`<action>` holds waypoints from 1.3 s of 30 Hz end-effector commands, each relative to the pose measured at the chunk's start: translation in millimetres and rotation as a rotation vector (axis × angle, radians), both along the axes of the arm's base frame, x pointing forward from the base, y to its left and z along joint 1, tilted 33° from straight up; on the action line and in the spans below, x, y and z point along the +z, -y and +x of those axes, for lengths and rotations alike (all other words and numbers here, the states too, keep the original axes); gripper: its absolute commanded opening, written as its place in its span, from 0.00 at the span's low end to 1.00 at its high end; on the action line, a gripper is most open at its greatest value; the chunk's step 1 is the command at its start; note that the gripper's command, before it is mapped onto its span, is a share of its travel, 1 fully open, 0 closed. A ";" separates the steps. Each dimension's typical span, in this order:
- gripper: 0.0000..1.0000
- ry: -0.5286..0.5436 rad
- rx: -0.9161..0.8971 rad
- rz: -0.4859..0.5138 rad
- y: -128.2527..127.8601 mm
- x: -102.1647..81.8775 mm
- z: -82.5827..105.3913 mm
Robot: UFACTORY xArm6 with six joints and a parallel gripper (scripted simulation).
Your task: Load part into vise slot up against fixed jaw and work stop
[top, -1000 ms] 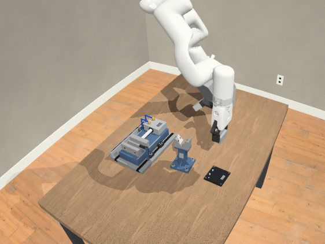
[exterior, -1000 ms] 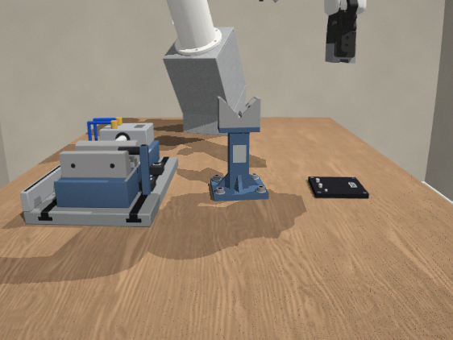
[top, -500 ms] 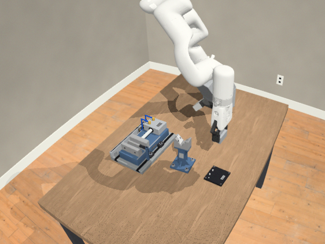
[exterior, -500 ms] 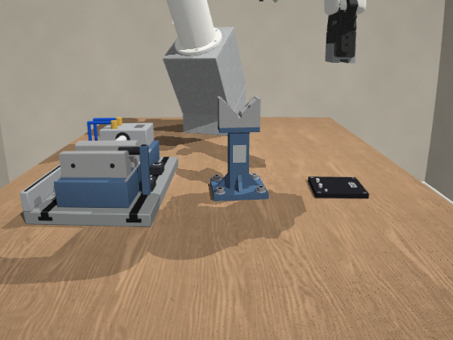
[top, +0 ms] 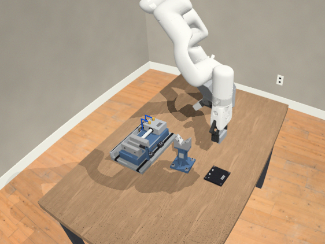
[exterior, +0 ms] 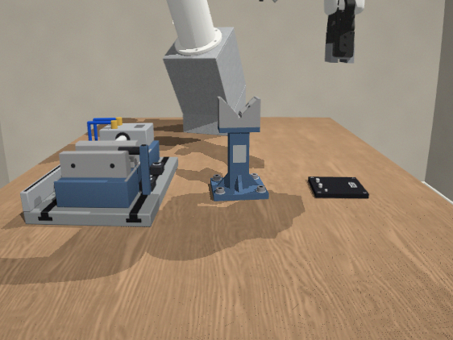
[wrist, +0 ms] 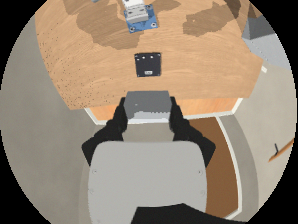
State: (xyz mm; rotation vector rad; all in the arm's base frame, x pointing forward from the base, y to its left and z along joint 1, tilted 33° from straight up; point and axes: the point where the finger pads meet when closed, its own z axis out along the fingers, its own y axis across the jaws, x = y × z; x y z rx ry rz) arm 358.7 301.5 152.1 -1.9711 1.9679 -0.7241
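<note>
The white 6-joint arm's dark-fingered tool (exterior: 341,48) hangs high above the brown wooden worktop (top: 179,202), pointing straight down. It is closed on the small grey rectangular block (wrist: 149,106), which sits between the 2 black fingers; in the wrist view the block's flat grey face fills the gap between them. In the exterior view the block's grey end (exterior: 339,60) shows just below the fingertips, well clear of everything on the worktop.

Below and towards the worktop's near side lies the flat black square infeed plate (exterior: 338,187), with small pale pegs on it and no block on it. Left of it in the exterior view stands the blue pedestal with the grey V-shaped rest (exterior: 238,114), bolted down by its 4-cornered foot. Further left sits the blue and grey vise (exterior: 97,177) on its pale grey base, jaws apart, with blue air lines and yellow fittings (top: 147,119) at the cylinder end. From the top view the tool hangs beyond the V-shaped rest, on the side of the arm's base, well apart from the vise.
</note>
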 end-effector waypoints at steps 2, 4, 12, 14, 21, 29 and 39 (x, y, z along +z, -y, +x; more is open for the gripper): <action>0.00 0.005 -0.016 0.014 0.0 1.8 0.6; 0.00 0.007 -0.026 0.020 0.7 2.1 0.8; 0.00 0.016 -0.077 0.051 4.1 3.2 1.7; 0.00 0.018 -0.093 0.061 5.1 3.6 2.0; 0.00 0.026 -0.140 0.090 8.2 4.6 2.7; 0.00 0.042 -0.232 0.146 14.3 6.6 4.2; 0.00 0.062 -0.346 0.216 21.9 9.0 5.8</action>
